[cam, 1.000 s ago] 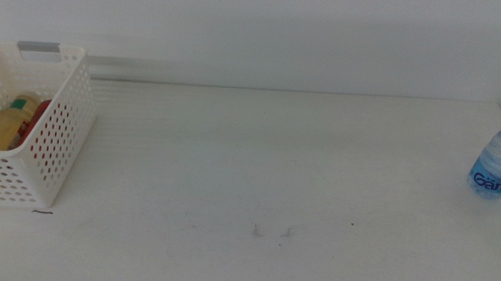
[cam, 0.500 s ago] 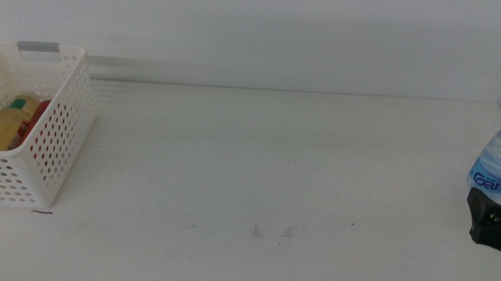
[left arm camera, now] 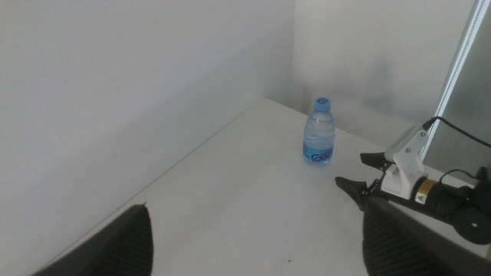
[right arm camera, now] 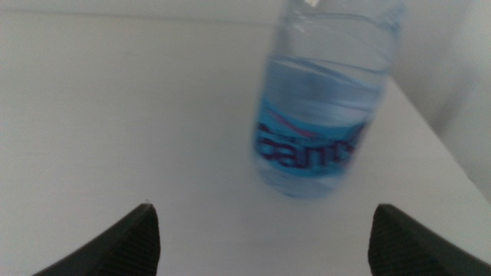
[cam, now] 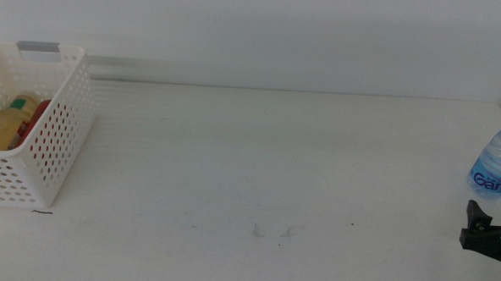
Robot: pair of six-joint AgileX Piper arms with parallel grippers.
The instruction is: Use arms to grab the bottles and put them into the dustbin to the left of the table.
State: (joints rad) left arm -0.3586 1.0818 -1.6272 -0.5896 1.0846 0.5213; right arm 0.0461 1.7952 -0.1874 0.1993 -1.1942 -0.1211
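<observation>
White table [cam: 258, 158]; water bottle [cam: 496, 166] upright

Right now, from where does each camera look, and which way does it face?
Middle view: above, facing forward and down on the table; basket left, right gripper entering.
Left wrist view: on the left arm, facing across the table; own open jaws, the other arm.
Right wrist view: on the right arm, facing the water bottle; own open jaws.
All three show that bottle.
</observation>
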